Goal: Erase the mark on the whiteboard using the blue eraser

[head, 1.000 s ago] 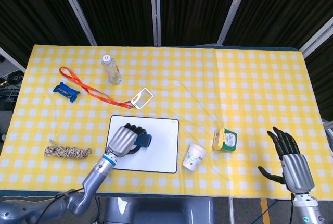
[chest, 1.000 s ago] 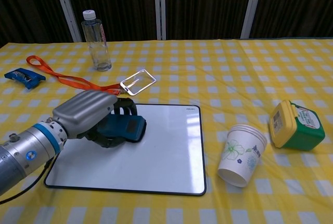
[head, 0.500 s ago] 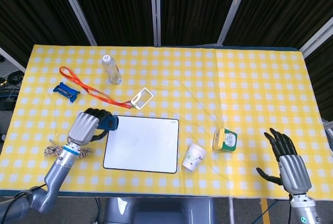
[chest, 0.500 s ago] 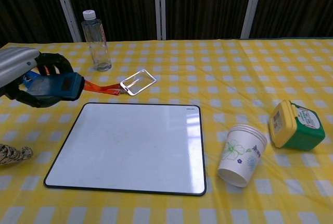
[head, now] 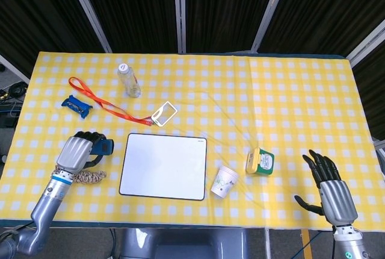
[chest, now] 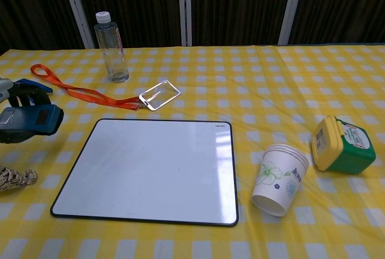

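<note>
**Left of the board: eraser lifted clear, wiping looks finished**

Left of the board (head: pixel 163 167), my left hand (head: pixel 77 152) is wrapped around the eraser (head: pixel 106 147), fingers curled over its top so the blue block juts out toward the board's left edge. I keep that hold because the flat face has to stay pointing down for wiping; in the chest view the eraser (chest: pixel 30 120) hangs above the cloth, just off the board's left side, not touching it. My hand sits over the rope (head: pixel 78 175), which lies coiled further left of the board, near the table's front edge.

On the board itself I can see no mark in either view; the white surface reads clean apart from glare. I judge the erasing done, with only setting the eraser down left to do. Holding it off to the side keeps my arm from blocking the surface, so the result can be checked.

Behind the board, the lanyard (head: pixel 99 102) trails to its badge (head: pixel 163 113), which lies just beyond the board's far edge, and the bottle (head: pixel 129 81) stands further back still.

Right of the board, the cup (head: pixel 224 181) lies on its side just beside its corner, with the tin (head: pixel 260 161) a little further on.

Well right of the board, my right hand (head: pixel 331 191) is at the table's edge, fingers spread and holding nothing, kept out of the way since this job needs one hand only.
</note>
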### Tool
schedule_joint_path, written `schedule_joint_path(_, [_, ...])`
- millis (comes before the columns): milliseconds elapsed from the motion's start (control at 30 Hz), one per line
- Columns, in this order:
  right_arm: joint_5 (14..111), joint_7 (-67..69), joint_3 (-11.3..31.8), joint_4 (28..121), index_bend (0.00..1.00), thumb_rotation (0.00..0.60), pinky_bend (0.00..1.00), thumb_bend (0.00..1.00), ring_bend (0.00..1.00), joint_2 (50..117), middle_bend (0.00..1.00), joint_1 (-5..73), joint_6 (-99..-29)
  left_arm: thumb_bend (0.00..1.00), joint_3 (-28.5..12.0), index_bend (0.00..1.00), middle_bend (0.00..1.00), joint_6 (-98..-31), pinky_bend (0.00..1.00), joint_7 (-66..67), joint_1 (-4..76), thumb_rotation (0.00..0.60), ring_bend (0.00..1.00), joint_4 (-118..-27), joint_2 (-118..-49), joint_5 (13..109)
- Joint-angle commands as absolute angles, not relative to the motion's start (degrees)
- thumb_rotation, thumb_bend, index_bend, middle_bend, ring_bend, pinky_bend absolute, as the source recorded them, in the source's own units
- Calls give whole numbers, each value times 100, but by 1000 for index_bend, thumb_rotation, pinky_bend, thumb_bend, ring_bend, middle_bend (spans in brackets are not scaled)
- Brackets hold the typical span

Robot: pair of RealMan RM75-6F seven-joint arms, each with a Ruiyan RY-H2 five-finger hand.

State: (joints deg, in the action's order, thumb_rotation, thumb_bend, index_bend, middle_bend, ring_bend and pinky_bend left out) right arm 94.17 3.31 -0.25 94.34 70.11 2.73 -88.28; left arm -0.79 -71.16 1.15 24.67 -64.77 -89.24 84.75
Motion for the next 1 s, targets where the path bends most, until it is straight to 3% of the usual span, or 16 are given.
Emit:
schedule_joint_path(33, [9412, 332, -24, 9430, 0, 600, 0, 65, 0, 7012, 0, 274, -8823, 501, -74, 388, 150, -6949, 221, 81, 2454, 600, 210, -6405, -8983, 8371])
schedule_joint_path(167, [9403, 332, -21, 9422, 0, 600, 0, 65, 0, 7015, 0, 278, -8814, 429, -62, 240, 20, -6859, 77, 140, 2437, 600, 71, -6558, -8943, 8332])
schedule_joint_path(267, [9396, 331, -25, 9418, 0, 600, 0, 65, 0, 7012, 0, 283, -8795, 382, -74, 161, 0, -6902, 4, 181, 2363, 600, 3, -6777, -8874, 8278])
schedule_joint_path(467, [9393, 334, -31, 9422, 0, 600, 0, 65, 0, 7002, 0, 287, -8780, 303, -53, 9, 0, -7187, 0, 84, 2115, 600, 0, -7251, -8657, 8255])
schedule_joint_path(700, [9441, 340, -58, 9451, 0, 600, 0, 64, 0, 6934, 0, 306, -8751, 188, 56, 0, 0, -7994, 0, -44, 1631, 600, 0, -7818, -8294, 8473])
schedule_joint_path(1000, [9577, 404, -87, 9414, 0, 600, 0, 64, 0, 6861, 0, 339, -8775, 182, 317, 0, 0, -9296, 0, 35, 868, 600, 0, -8118, -8015, 8952])
